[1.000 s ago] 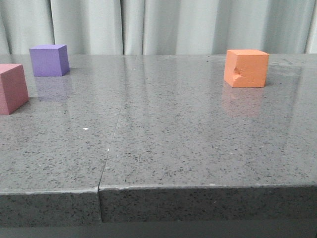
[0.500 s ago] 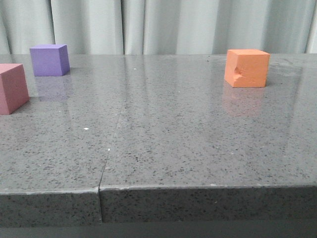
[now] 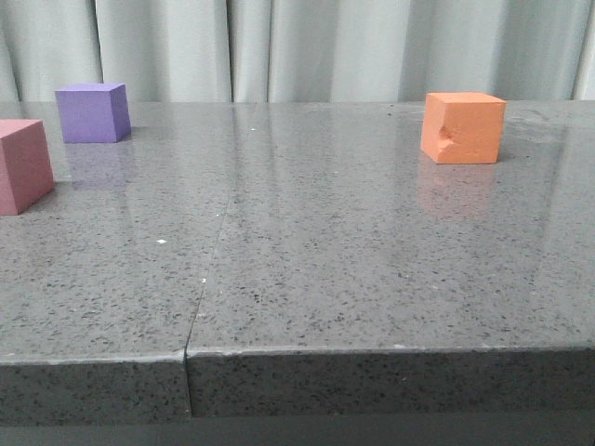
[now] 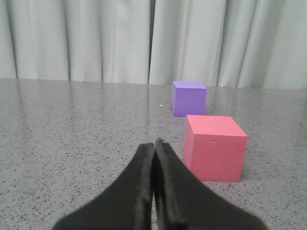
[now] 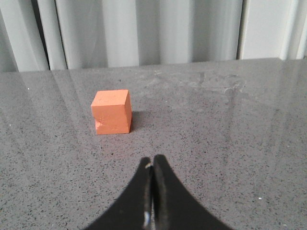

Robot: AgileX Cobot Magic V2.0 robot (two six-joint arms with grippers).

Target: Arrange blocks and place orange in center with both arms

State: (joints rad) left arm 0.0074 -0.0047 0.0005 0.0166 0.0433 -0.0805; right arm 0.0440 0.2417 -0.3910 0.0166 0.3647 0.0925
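You've got three foam cubes on the grey speckled counter [image 3: 372, 279], none held. The orange cube [image 3: 462, 127] sits toward the far right part of the counter, well back from the front edge, resting flat (dented face turned toward the front cam). The purple cube [image 3: 92, 112] is at the far left, close to the back edge, and the pink cube [image 3: 22, 165] is just in front of it by the left edge, partly cut off in the front view. Purple and pink are near each other but not touching; orange is well apart from both, w/ bare counter between.

Your left gripper [image 4: 154, 146] has its fingers pressed together, nothing between them, held well above the counter short of the pink cube, which is ahead and to the right, not touching it; purple shows behind pink in that view. Your right gripper [image 5: 152, 165] is likewise closed on nothing, fingers meeting at the tips, w/ the orange cube ahead of it and off to one side, a gap of counter between them.

A seam runs front to back through the countertop, left of centre. A pale curtain [image 3: 307, 46] hangs behind the back edge.
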